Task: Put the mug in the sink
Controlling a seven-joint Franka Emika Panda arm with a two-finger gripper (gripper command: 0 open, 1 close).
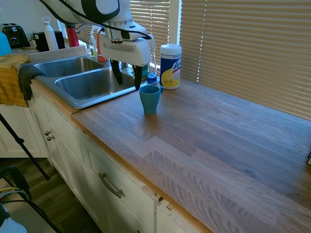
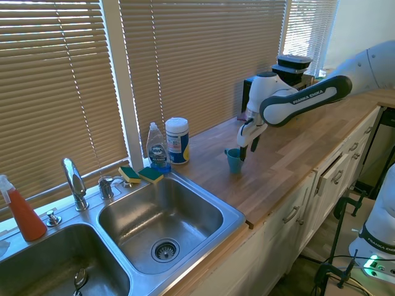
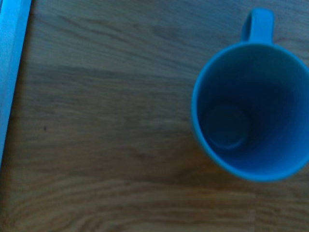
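The teal-blue mug (image 1: 150, 99) stands upright and empty on the wooden counter, a little way from the sink (image 1: 68, 94). My gripper (image 1: 127, 80) is open and hangs just above the counter beside the mug, on the front-edge side, fingertips near rim height. From the second exterior view the gripper (image 2: 247, 148) overlaps the mug (image 2: 234, 161), with one finger close to its rim. The wrist view looks straight down into the mug (image 3: 251, 116), its handle pointing away, with the sink (image 3: 9, 72) rim along one edge.
A white wipes canister (image 1: 170, 65) and a clear soap bottle (image 1: 151, 57) stand behind the mug by the blinds. Sponges (image 2: 141, 174) lie on the sink rim near the faucet (image 2: 74, 182). A microwave (image 2: 271, 92) sits further down the counter. A yellow towel (image 1: 12, 80) hangs beyond the sink.
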